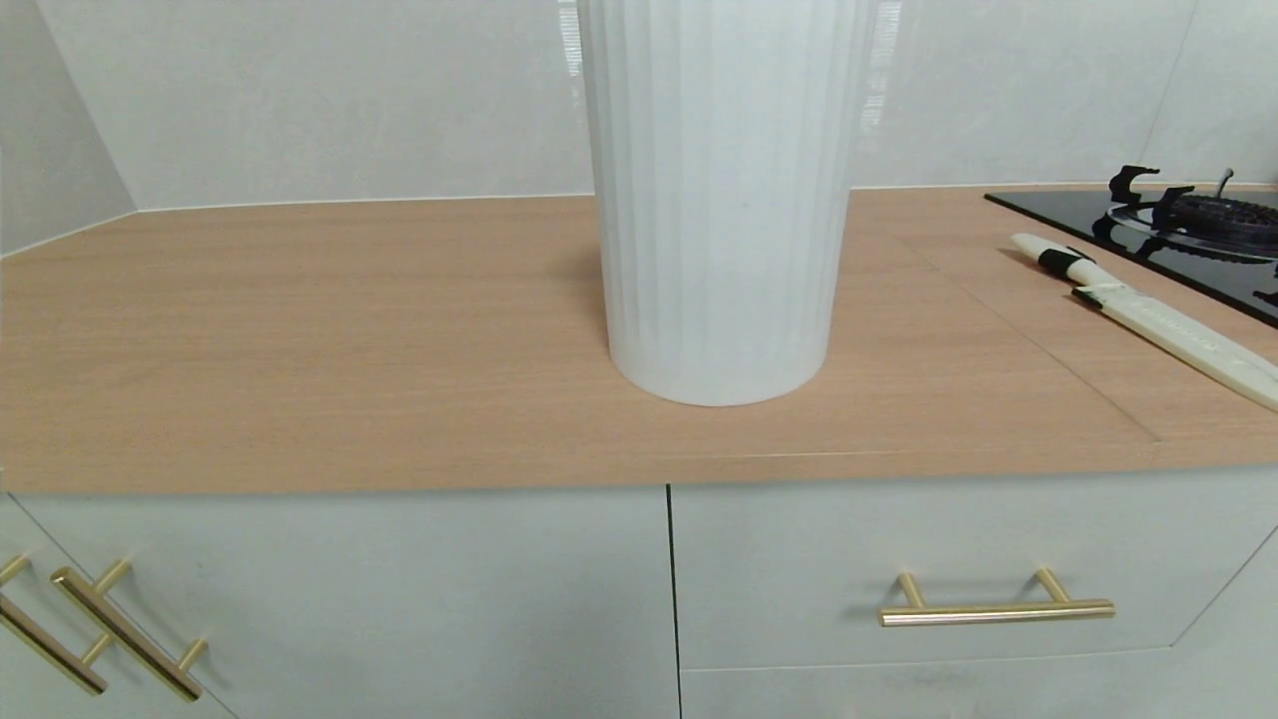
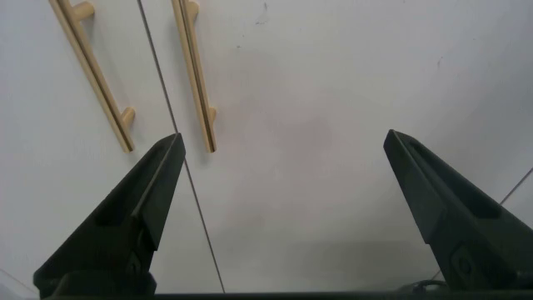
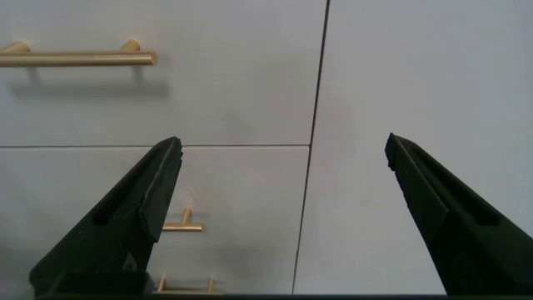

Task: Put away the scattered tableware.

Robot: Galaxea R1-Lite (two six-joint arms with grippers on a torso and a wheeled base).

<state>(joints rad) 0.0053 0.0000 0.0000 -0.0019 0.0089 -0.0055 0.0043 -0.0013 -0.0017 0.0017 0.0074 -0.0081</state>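
Knife placement is the whole thing here: it lies on the right side of the counter, just beside the cooktop, well apart from the tall white ribbed holder standing mid-counter. Long axis runs diagonally, handle end toward the back, other end toward the front right edge. Right gripper and left gripper both hang down by the cabinet fronts, jaws spread wide, nothing held. Right arm looks nearer, I'd say.

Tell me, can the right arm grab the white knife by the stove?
Probably not yet. The right gripper, fingers open, faces drawer fronts below the countertop; the knife lies on top, uncovered, so it must rise first.
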